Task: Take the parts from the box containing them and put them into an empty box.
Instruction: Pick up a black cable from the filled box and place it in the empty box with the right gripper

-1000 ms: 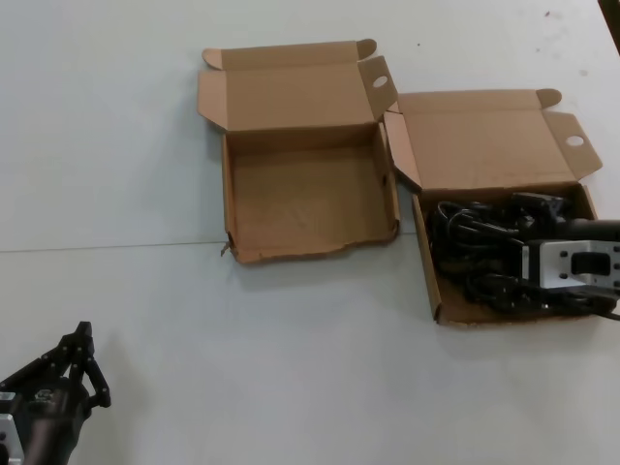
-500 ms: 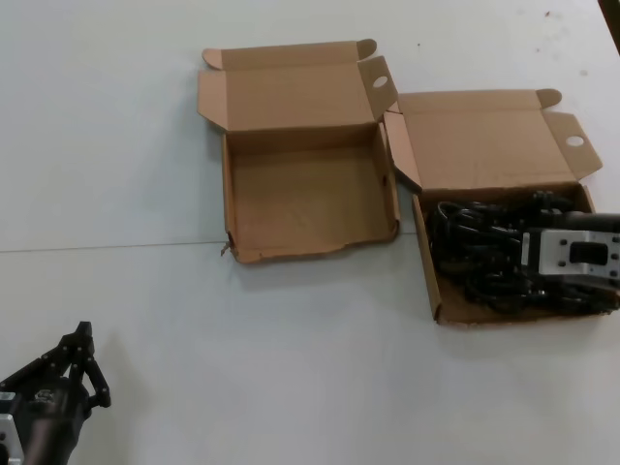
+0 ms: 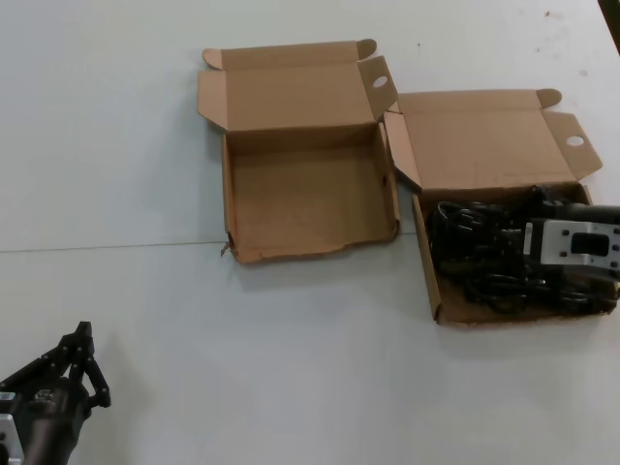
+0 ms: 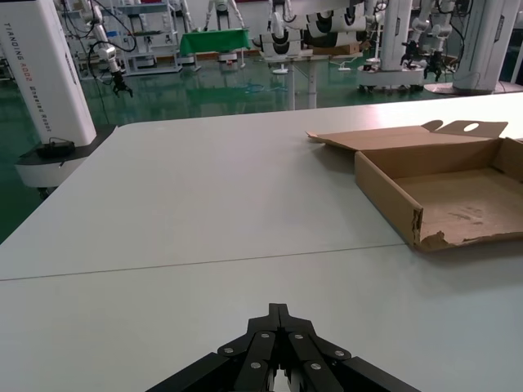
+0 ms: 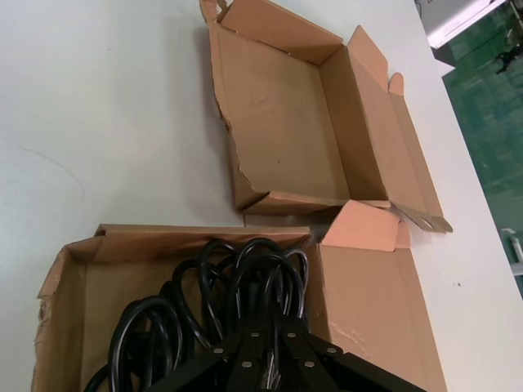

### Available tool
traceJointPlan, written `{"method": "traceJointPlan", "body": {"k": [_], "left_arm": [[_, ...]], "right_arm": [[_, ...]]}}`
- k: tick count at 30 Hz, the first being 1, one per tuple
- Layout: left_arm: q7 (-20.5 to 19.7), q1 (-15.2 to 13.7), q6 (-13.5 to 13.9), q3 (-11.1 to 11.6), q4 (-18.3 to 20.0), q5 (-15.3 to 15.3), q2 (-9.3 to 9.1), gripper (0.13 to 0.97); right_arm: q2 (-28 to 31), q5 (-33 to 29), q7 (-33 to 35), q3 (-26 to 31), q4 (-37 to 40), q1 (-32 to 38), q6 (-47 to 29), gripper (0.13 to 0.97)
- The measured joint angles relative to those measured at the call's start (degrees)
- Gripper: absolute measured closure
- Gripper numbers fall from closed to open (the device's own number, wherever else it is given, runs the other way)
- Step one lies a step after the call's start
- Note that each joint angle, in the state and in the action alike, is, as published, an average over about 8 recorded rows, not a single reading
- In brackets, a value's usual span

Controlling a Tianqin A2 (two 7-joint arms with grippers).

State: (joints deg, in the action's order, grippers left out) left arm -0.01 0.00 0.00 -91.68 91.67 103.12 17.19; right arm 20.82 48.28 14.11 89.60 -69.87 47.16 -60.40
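Two brown cardboard mailer boxes sit toward the bench's far right. The right gripper is down among tangled black power cords in the straight-walled box; its jaws are nearly shut; whether they're still moving can't be told. Loops may snag, dragging neighbours or the box. The ragged-fronted box waits empty; the left gripper, pinched closed, idles at the near-left corner.

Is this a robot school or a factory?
Probably a robot training lab or workshop. Beyond the white table is a shiny green floor, and more robot arms on white stands are lined up in a row behind it.
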Motion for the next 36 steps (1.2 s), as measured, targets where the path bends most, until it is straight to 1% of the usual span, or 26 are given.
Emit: {"method": "traceJointPlan", "body": {"k": [12,22,31,36], "left_arm": [[0.0,0.0,0.0,0.0,0.0,0.0,0.0,0.941],[0.0,0.0,0.0,0.0,0.0,0.0,0.0,0.941],[0.0,0.0,0.0,0.0,0.0,0.0,0.0,0.941],[0.0,0.0,0.0,0.0,0.0,0.0,0.0,0.941]], "right_arm": [[1.5,1.9,0.0,1.2,0.1,0.0,1.2,0.944],[1.2,1.0,0.0,-1.8,-3.1,-0.8,-1.2,0.944],[1.3,0.3,0.0,-2.6,-4.2,-1.4,-2.3,0.94],[1.5,-0.1,0.0,-2.4,-4.0,-1.1,-3.1,0.905]]}}
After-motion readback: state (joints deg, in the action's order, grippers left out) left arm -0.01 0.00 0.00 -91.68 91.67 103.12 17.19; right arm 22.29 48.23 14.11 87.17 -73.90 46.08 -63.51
